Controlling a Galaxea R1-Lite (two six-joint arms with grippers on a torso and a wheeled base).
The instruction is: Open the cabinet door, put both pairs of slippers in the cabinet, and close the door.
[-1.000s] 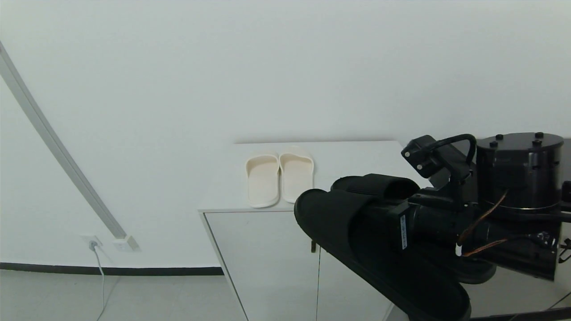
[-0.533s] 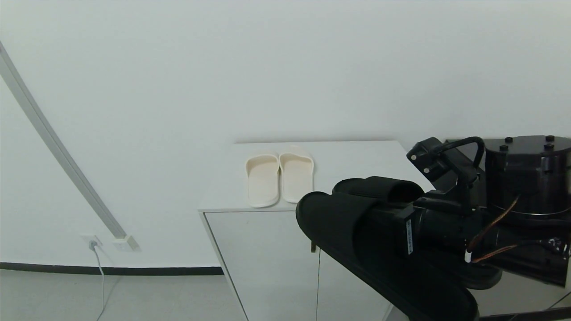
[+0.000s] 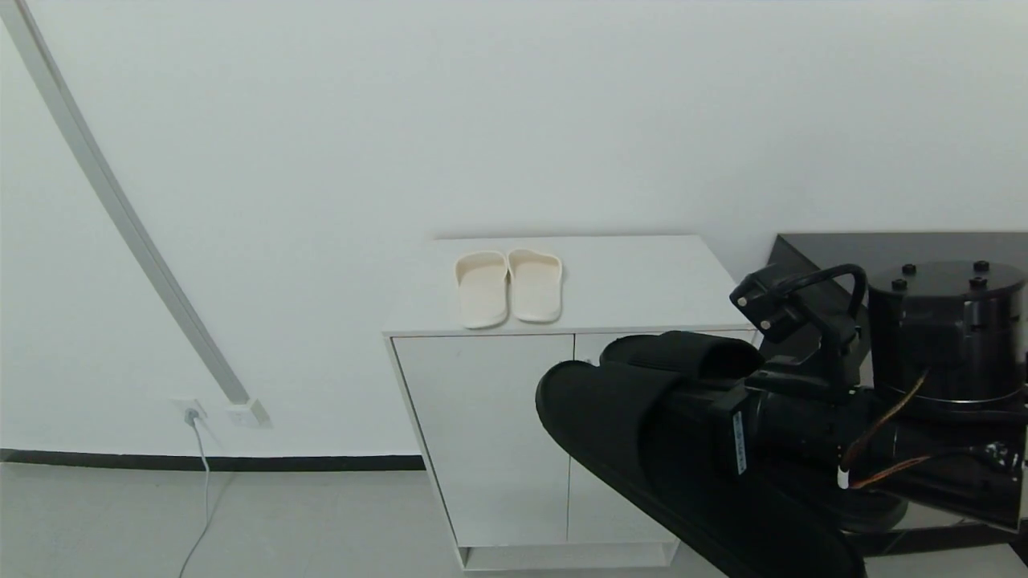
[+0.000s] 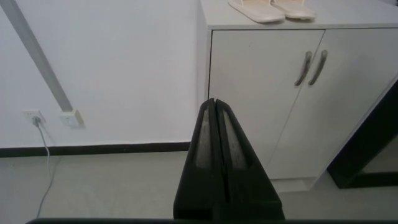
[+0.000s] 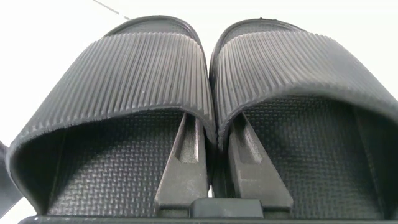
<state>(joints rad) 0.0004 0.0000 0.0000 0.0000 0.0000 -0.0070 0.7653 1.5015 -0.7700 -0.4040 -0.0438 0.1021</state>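
A white cabinet (image 3: 498,433) stands against the wall with both doors shut; its two handles (image 4: 311,67) meet at the middle. A cream pair of slippers (image 3: 508,286) lies side by side on its top, near the front edge. A black pair of slippers (image 3: 610,409) hangs in the air in front of the cabinet's right door. My right gripper (image 5: 213,124) is shut on that pair, one finger inside each slipper, pinching their inner walls together. My left gripper (image 4: 214,155) is shut and holds nothing, out in front of the left door and apart from it.
Dark furniture (image 3: 883,241) stands to the right of the cabinet. A wall socket with a hanging cable (image 3: 193,416) and a slanted grey conduit (image 3: 120,209) are on the wall to the left. Bare floor (image 3: 281,522) lies before the cabinet.
The whole head view has shifted: the cabinet looks smaller and farther, and its base now shows, so the camera moved. The right gripper still holds the black slippers.
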